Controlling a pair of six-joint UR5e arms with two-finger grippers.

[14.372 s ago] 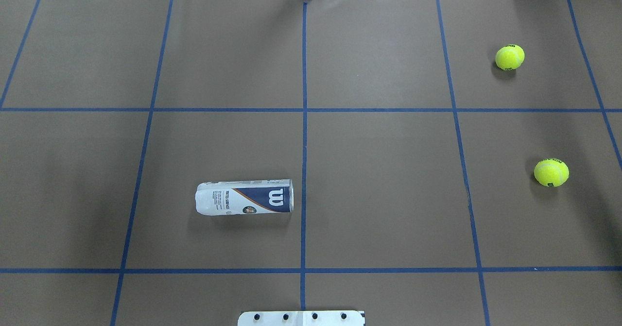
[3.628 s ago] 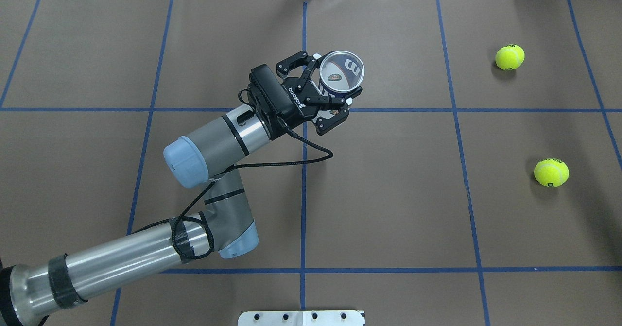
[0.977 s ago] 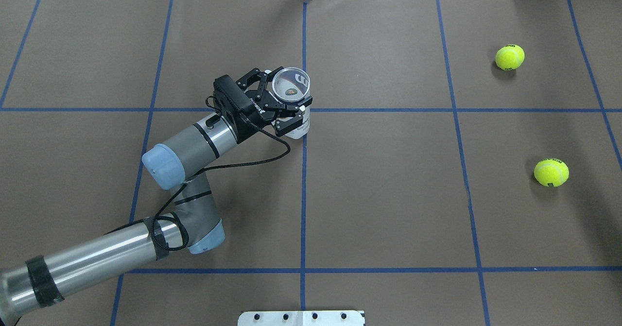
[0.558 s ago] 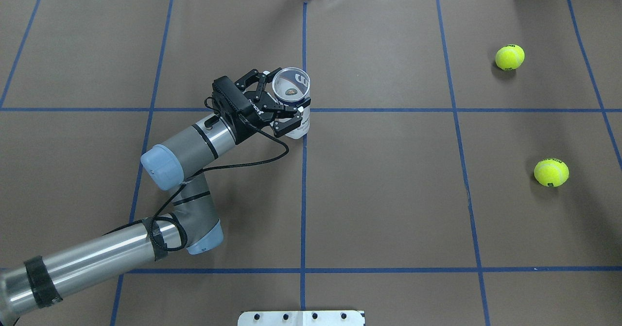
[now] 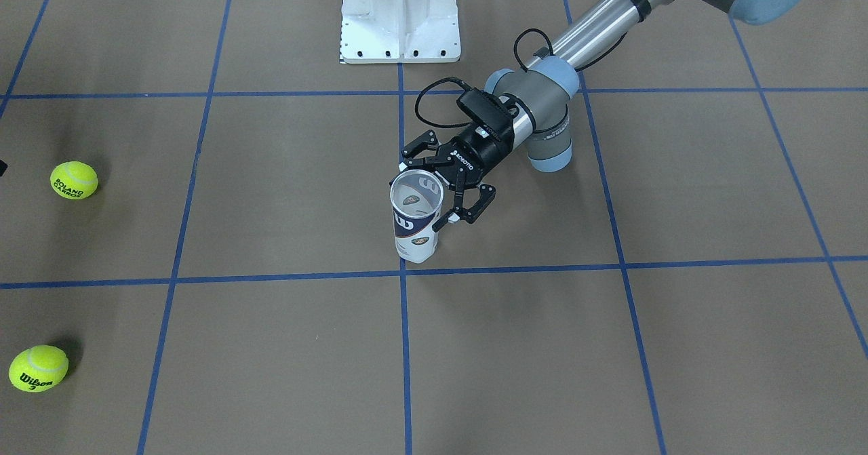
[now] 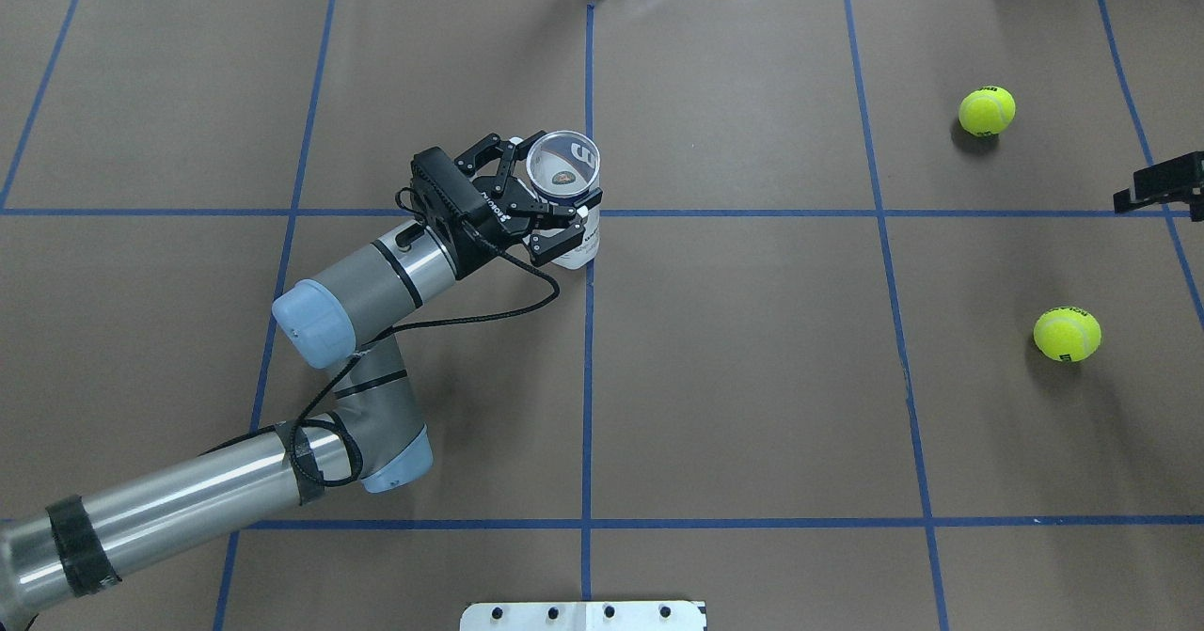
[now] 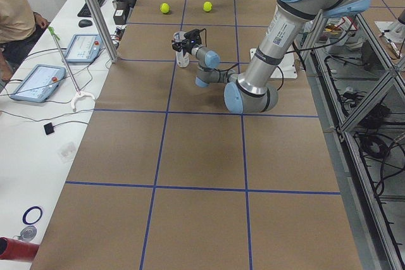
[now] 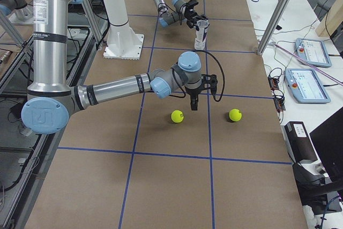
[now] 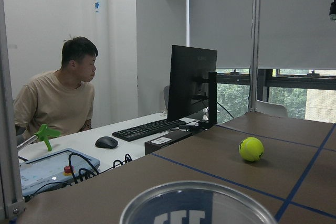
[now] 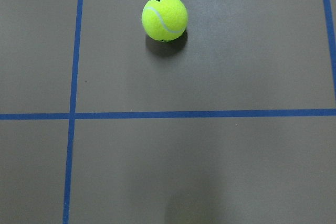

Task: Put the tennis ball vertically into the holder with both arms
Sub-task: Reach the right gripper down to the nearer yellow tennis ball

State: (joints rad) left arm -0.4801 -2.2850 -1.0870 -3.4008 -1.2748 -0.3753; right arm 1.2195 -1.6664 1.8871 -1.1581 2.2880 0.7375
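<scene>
Partly cropped overhead, right gripper [image 8: 194, 104], grip unclear; holder [image 5: 415, 239] between left gripper [image 6: 555, 180] fingers.

I see a white wall [image 9: 47, 9], grey blinds [image 9: 220, 19] over daylit windows [image 9: 307, 95], and a white desk [image 7: 31, 169] beside the brown table [image 6: 752, 377] gridded with blue tape [image 6: 752, 212].

The holder [image 5: 415, 228], clear with a white-and-navy label, is stood upright on the bench [image 5: 271, 190], mouth upward. The far tennis ball [image 6: 987, 110] and near tennis ball [image 6: 1067, 334] are seen well apart from it.
</scene>
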